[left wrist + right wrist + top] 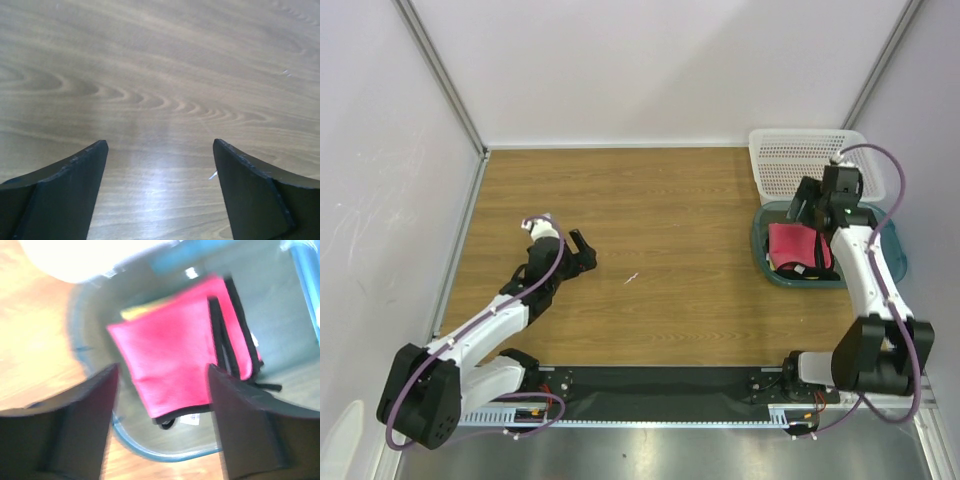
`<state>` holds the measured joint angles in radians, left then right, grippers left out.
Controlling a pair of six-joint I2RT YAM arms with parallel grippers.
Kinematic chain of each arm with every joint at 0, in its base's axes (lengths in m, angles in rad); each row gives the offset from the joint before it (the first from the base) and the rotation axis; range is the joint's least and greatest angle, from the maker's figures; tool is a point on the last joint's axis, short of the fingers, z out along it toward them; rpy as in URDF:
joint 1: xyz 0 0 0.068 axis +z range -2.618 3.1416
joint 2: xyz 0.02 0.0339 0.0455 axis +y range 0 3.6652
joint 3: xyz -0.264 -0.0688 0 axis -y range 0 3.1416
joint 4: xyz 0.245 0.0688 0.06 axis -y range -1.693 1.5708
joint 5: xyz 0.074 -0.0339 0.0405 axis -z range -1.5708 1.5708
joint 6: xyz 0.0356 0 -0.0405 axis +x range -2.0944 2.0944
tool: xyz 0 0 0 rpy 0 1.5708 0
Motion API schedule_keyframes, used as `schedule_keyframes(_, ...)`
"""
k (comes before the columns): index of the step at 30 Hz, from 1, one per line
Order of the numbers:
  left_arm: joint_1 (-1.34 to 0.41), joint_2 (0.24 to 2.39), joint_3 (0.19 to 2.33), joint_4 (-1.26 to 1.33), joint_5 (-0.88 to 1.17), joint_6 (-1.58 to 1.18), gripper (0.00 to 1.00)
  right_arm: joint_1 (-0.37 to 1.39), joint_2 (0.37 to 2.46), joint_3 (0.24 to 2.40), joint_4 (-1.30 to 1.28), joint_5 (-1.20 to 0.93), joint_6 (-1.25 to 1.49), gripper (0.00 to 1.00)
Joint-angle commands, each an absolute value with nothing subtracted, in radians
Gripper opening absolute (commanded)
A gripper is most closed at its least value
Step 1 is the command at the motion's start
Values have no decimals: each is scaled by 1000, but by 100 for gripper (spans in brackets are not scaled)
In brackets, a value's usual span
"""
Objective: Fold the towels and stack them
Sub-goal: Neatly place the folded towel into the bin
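Where the towels (pixel 175 360) lie: we find them pink-red, a yellow edge showing, inside the teal tub (pixel 150 452).
Right gripper (pixel 162 367): our jaws apart above them, gripping nothing.
Left gripper (pixel 160 144): jaws wide over the wooden table (pixel 160 60).

Top external: fixed high behind the two arm bases, tilted down and forward, far enough back to take in the whole wooden table (pixel 670 200), both arms and the back walls. Left wrist: low and very near the tabletop, facing forward between its own dark fingers (pixel 60 190), with only wood grain ahead; it is the patch of table that the top view shows at the left gripper (pixel 583 252). Right wrist: blurred, looking down between its own fingers (pixel 65 425) into the teal tub (pixel 150 452) onto the pink-red towels (pixel 170 355), a spot the top view holds near its right edge.
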<state>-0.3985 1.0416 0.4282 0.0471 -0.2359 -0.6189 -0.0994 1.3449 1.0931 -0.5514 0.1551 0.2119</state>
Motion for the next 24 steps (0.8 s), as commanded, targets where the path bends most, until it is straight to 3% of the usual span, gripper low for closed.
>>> schedule_keyframes(1, -390, 1022, 532, 32, -239, -586, 94, -92, 1228, 1175, -539, 71, 222, 81)
schedule_keyframes(2, -390, 1017, 547, 26, -238, -580, 100, -83, 1210, 1189, -510, 63, 227, 87)
schedule_keyframes(3, -391, 1014, 566, 15, -238, -574, 100, -80, 1195, 1198, -499, 52, 235, 99)
schedule_keyframes(4, -390, 1014, 609, -23, -238, -565, 100, -78, 1178, 1209, -485, 11, 230, 100)
schedule_keyframes(17, -371, 904, 984, -262, -144, -304, 100, -64, 953, 1126, -212, -305, 206, 100)
schedule_keyframes(24, -368, 692, 849, -219, -156, -198, 100, -43, 816, 852, -13, -397, 285, 100)
